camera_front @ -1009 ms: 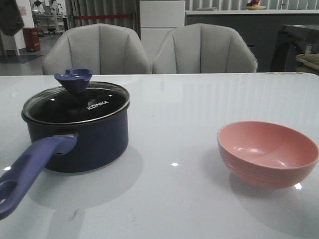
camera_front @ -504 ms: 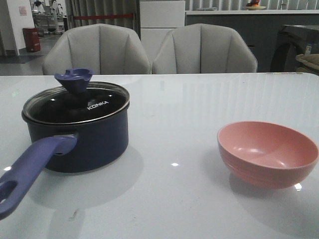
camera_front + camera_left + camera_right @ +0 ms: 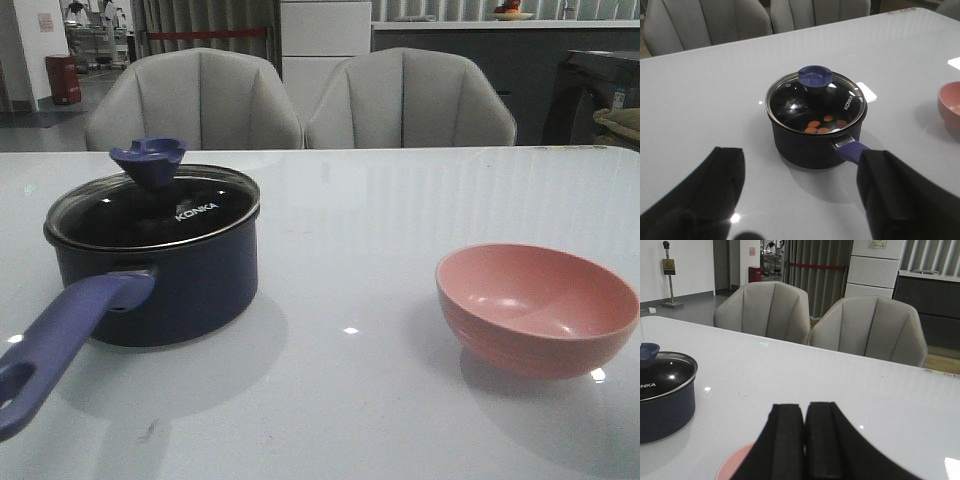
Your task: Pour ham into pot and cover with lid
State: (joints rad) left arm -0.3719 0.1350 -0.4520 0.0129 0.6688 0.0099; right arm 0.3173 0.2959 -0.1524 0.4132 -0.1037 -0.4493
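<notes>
The dark navy pot [image 3: 185, 290] stands on the left of the white table, its lavender-blue handle [image 3: 60, 335] pointing toward the front edge. The glass lid [image 3: 215, 195] with its blue knob [image 3: 148, 160] sits on the pot. Through the glass, in the left wrist view, several orange-tan ham pieces [image 3: 823, 124] lie on the pot's black bottom. My left gripper [image 3: 800, 170] hangs open above the table short of the pot [image 3: 810, 150], holding nothing. My right gripper [image 3: 804, 412] is shut and empty above the pink bowl [image 3: 735, 465]. Neither gripper appears in the front view.
The salmon-pink bowl [image 3: 535, 310] stands empty on the right of the table. Two grey chairs [image 3: 195, 100] [image 3: 410, 100] stand behind the far edge. Bare tabletop [image 3: 345, 280] lies between pot and bowl.
A dark shape at the upper left edge of the front view one second ago has left the frame. Pot, lid and bowl have not moved.
</notes>
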